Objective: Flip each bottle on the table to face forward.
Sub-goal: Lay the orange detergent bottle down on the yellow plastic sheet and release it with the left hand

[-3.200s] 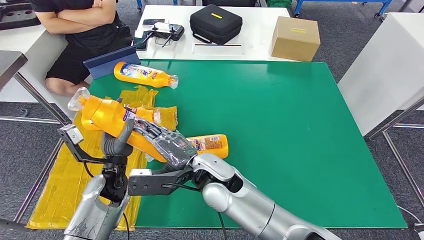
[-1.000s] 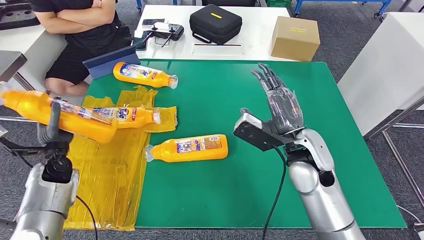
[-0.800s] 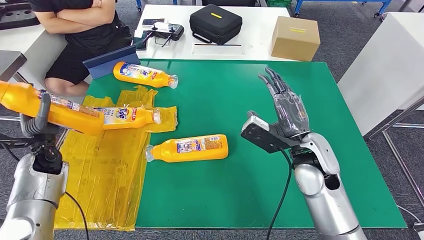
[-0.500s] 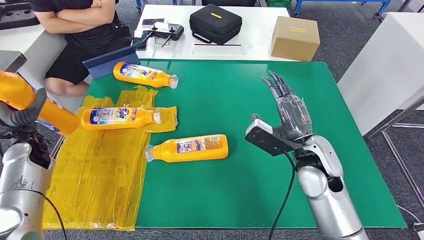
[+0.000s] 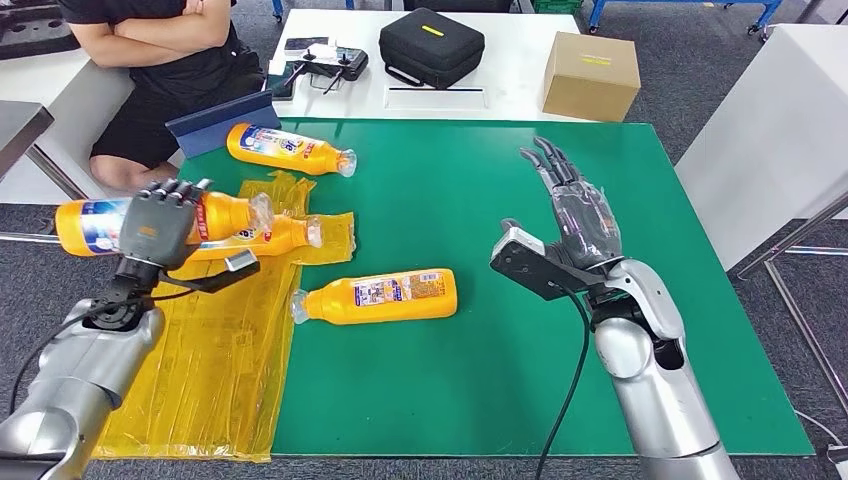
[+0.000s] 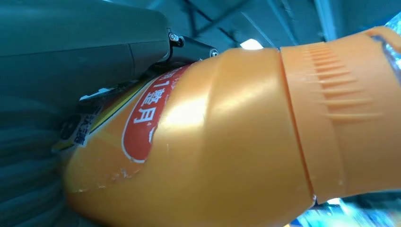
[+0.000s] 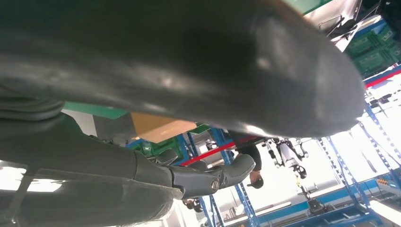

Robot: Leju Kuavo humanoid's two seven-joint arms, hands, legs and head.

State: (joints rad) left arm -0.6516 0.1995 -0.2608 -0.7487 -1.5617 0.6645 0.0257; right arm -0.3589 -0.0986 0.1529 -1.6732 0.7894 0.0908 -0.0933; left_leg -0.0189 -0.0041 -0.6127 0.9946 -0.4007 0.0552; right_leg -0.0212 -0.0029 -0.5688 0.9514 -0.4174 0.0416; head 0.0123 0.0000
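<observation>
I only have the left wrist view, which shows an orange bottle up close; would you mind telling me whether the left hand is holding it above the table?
Observer: The left hand holds the orange bottle lying sideways in the air, above the table's left edge, over the yellow plastic sheet.
Operator: Thank you. How many other bottles are lying down there?
Observer: Three: one at the far left, one on the sheet, one on the green mat.
Operator: And the right hand?
Observer: The right hand is raised over the mat, fingers spread, holding nothing.
</observation>
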